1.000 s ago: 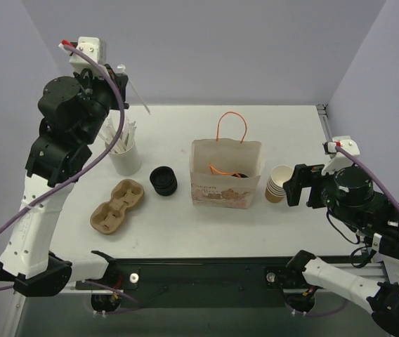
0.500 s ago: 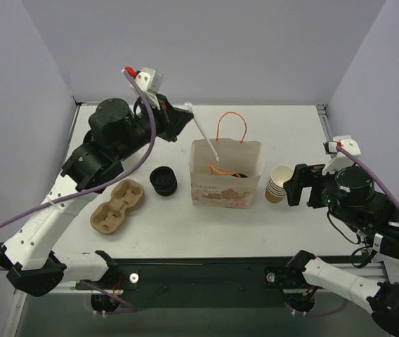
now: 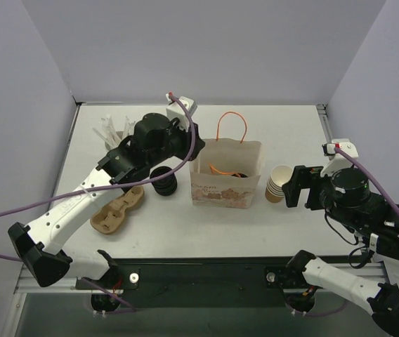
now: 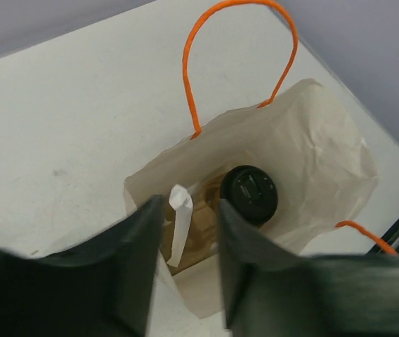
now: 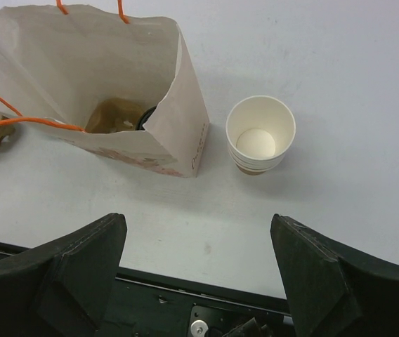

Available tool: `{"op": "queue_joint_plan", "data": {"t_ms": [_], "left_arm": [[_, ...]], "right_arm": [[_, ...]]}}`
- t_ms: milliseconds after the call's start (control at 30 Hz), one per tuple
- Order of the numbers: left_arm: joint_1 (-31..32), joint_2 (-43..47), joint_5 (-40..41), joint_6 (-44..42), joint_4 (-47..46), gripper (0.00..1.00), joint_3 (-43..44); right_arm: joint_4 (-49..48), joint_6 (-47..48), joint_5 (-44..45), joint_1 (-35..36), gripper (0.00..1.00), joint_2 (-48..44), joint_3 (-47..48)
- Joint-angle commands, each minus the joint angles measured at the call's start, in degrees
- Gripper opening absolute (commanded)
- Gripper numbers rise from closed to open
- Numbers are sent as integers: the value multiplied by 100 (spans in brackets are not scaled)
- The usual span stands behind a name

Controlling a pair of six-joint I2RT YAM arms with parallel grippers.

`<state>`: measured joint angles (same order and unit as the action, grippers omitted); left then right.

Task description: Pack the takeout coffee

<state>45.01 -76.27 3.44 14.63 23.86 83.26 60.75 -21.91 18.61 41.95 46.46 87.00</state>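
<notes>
View from above, a white table (image 3: 291,126) seen left to right. At the upper left stands a white cup of white paper-wrapped sticks (image 3: 112,133). Below it lies a brown moulded-pulp cup carrier (image 3: 117,207), then a short stack of black plastic lids (image 3: 163,181).

The left arm crosses above these to the centre. Its wrist view shows the left gripper (image 4: 189,210) over the mouth of a cream paper bag with orange cord handles (image 3: 225,184). The fingers are parted, and a white paper strip (image 4: 180,217) hangs loose in the gap, not pinched.

The takeout coffee (image 4: 249,194), a brown cup with a round black lid, stands upright inside the bag, so the main packing looks done. The strip seems to be the last thing going in.

Just right of the bag sits a stack of lidless brown paper cups (image 3: 278,184). The right gripper (image 5: 196,232) hovers near it, spread wide and empty.

The bag walls stand close to the cup and one handle arches over the mouth. Bare table lies behind and in front of the bag. The near table edge is close beneath the right gripper.
</notes>
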Motion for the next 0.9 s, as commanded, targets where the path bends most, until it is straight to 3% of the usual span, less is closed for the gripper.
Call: {"op": "queue_joint_plan", "data": {"t_ms": [0,33,133,200,233,467,867], "left_arm": [[-19,165,200,-224,189,69,119],[-19,209,253,-259,372,79,172],[-19,472,288,-444,611,90,191],[-19,762,324,-409,620,91,-2],[-19,876,306,-356,568,91,-90],[-19,1746,122,-136,40,97,-968],[-28,2309,7,-40,-170,97,-1593]], "right_arm": [[217,-287,212,-38,87,12,-105],[270,-340,283,-38,89,47,-87],[297,-445,170,-30,90,126,53],[314,-542,38,-29,91,188,124],[315,-655,-6,-29,100,275,159],[394,-1095,-139,-21,100,724,300],[165,-1500,257,-21,100,654,-43]]}}
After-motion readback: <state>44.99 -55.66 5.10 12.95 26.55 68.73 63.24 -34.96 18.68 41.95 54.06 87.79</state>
